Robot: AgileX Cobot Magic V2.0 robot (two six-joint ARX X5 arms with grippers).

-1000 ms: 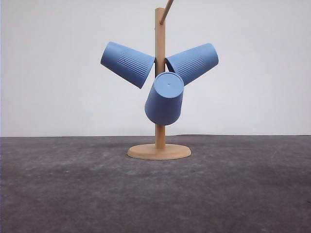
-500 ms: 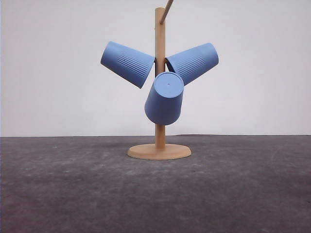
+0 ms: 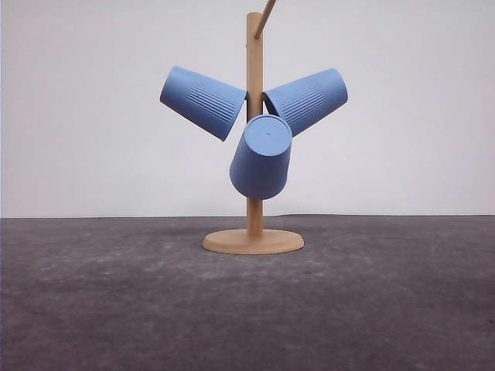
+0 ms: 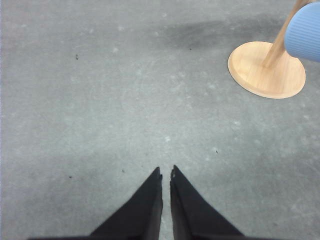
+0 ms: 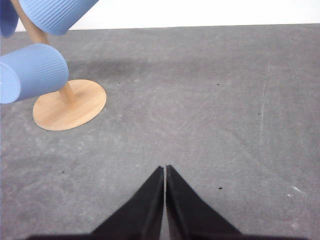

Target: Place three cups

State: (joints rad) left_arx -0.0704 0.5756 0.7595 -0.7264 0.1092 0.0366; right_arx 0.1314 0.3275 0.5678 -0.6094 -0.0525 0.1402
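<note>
Three light-blue ribbed cups hang upside down on a wooden cup tree (image 3: 254, 241): one on the left peg (image 3: 203, 101), one on the right peg (image 3: 307, 100), and one on the front peg (image 3: 261, 158) with its base toward the camera. In the right wrist view parts of all three cups (image 5: 33, 73) (image 5: 56, 14) and the stand's round base (image 5: 70, 104) show. In the left wrist view part of one cup (image 4: 305, 33) shows above the base (image 4: 266, 70). My left gripper (image 4: 165, 173) and right gripper (image 5: 164, 169) are both shut and hold nothing, hovering over the mat away from the stand.
A dark grey mat (image 3: 116, 301) covers the table in front of a white wall (image 3: 93, 116). A bare peg (image 3: 265, 18) sticks out near the top of the stand's post.
The front cup has swung very slightly on its peg. Nothing else has moved.
</note>
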